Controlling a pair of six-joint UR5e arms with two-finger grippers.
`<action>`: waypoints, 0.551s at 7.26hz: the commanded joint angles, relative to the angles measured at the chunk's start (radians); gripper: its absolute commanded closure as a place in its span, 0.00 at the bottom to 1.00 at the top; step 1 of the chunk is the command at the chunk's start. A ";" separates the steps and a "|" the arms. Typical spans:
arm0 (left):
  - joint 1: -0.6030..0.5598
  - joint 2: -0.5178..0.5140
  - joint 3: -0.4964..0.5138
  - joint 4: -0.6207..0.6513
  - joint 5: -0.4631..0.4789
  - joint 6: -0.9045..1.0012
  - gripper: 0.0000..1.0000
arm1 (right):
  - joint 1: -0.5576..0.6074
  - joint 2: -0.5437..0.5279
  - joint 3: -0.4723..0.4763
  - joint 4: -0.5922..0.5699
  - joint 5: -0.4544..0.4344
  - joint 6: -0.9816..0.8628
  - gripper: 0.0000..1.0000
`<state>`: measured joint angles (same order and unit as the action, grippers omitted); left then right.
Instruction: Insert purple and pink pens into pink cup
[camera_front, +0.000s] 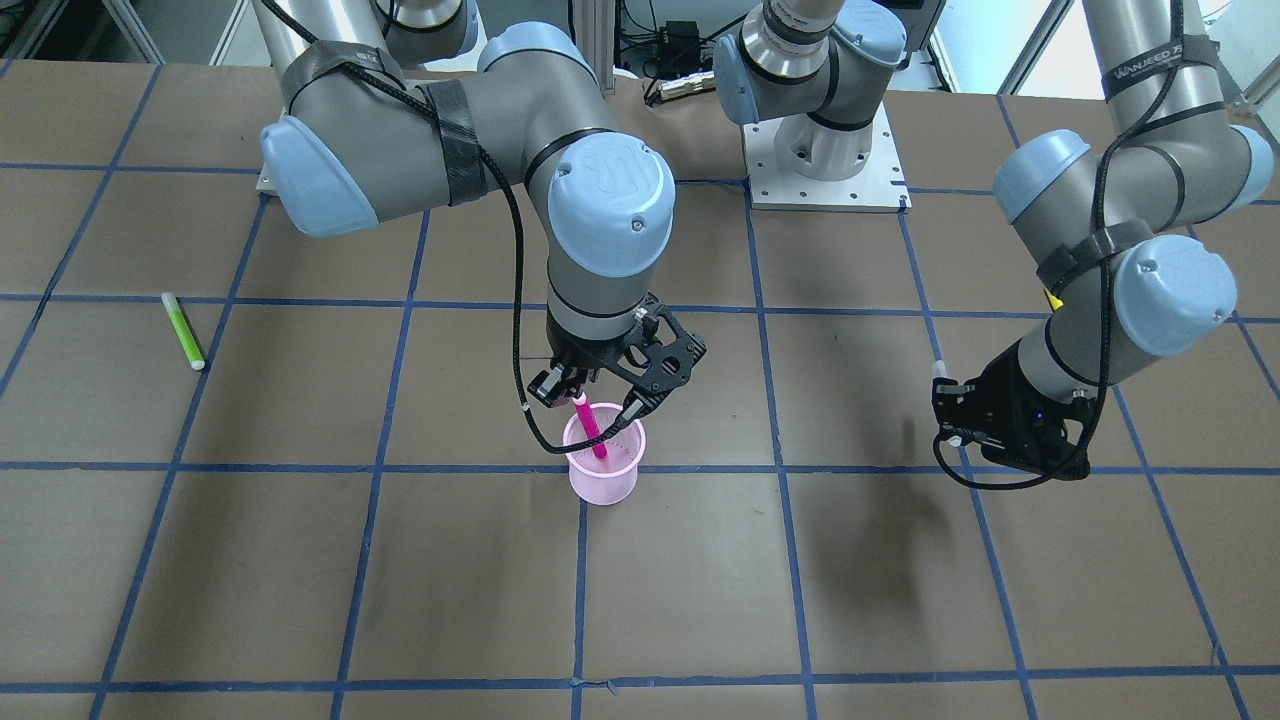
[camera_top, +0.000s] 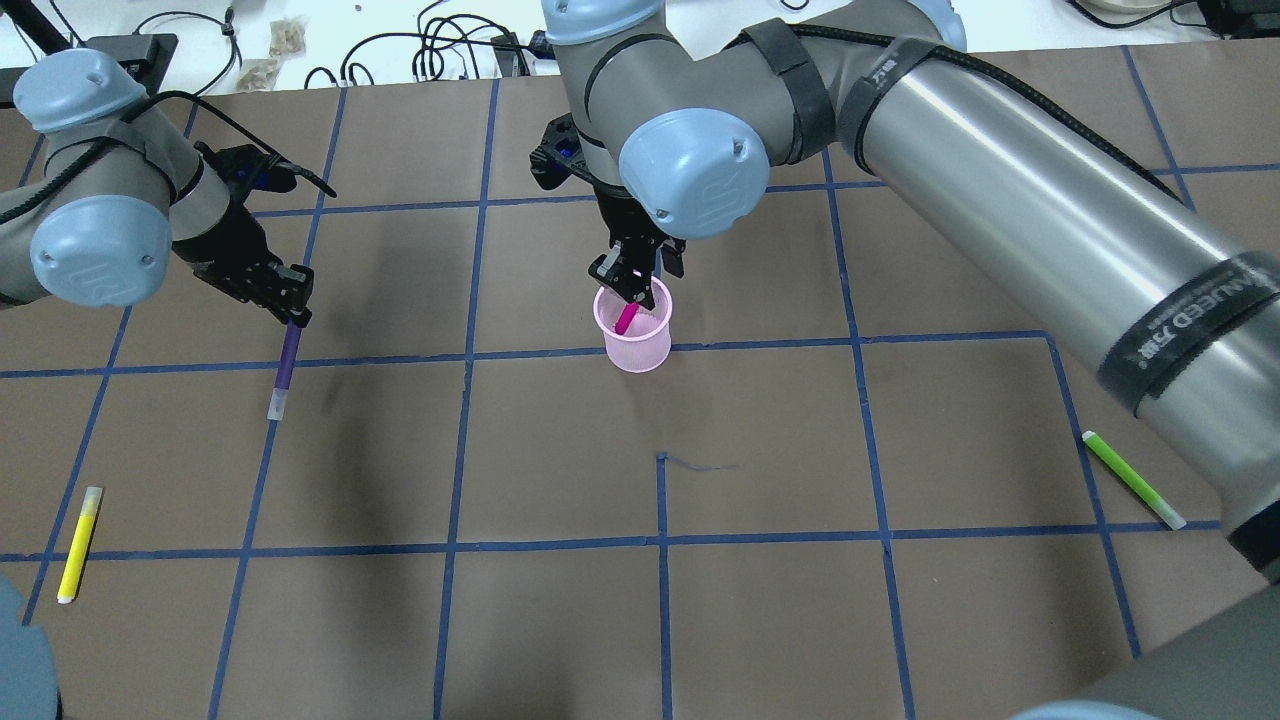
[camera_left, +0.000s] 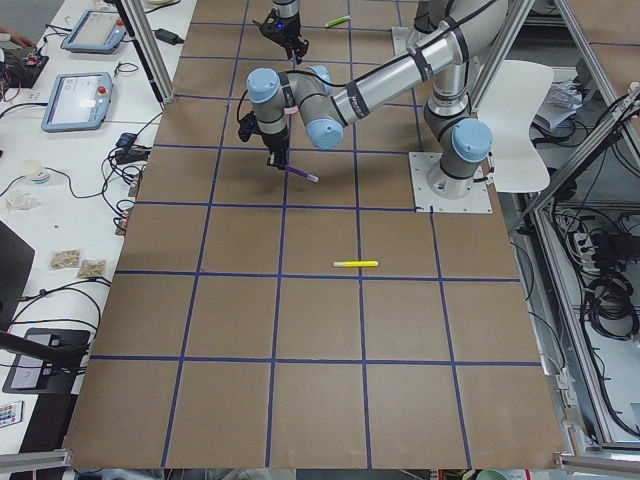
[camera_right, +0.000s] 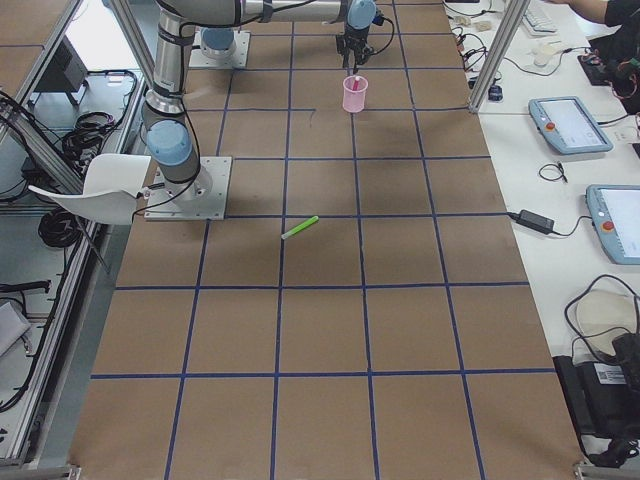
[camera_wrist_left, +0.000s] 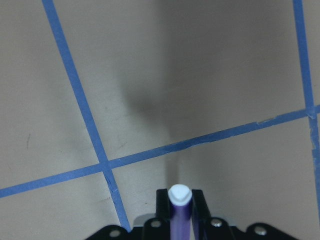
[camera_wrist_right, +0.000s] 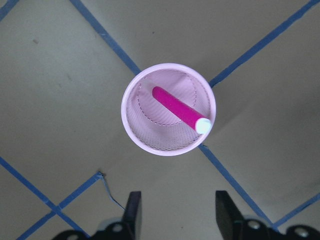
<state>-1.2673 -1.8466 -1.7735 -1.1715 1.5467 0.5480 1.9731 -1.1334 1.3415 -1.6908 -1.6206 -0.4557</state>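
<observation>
The pink mesh cup (camera_top: 634, 345) stands upright near the table's middle. The pink pen (camera_top: 627, 318) is inside it, leaning on the rim, white cap up; it also shows in the right wrist view (camera_wrist_right: 176, 107). My right gripper (camera_top: 636, 282) hangs just above the cup (camera_wrist_right: 150, 142), open and empty, clear of the pen. My left gripper (camera_top: 291, 306) is shut on the purple pen (camera_top: 285, 365) and holds it tilted above the table, well to the cup's left. In the left wrist view the pen (camera_wrist_left: 179, 212) sits between the fingers, white tip outward.
A yellow pen (camera_top: 78, 543) lies near the front left of the table. A green pen (camera_top: 1132, 479) lies at the right, beside my right arm's long link. Blue tape lines grid the brown table (camera_top: 560, 600).
</observation>
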 joint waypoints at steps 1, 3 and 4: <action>-0.015 0.012 0.050 0.007 -0.118 -0.070 1.00 | -0.086 -0.081 -0.005 -0.047 0.008 0.064 0.00; -0.096 -0.014 0.147 0.006 -0.274 -0.234 1.00 | -0.239 -0.210 0.024 -0.023 0.008 0.083 0.00; -0.169 -0.016 0.176 0.092 -0.292 -0.382 1.00 | -0.296 -0.260 0.088 -0.036 0.010 0.086 0.00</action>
<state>-1.3616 -1.8568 -1.6397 -1.1433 1.3030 0.3141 1.7560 -1.3228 1.3722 -1.7216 -1.6118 -0.3766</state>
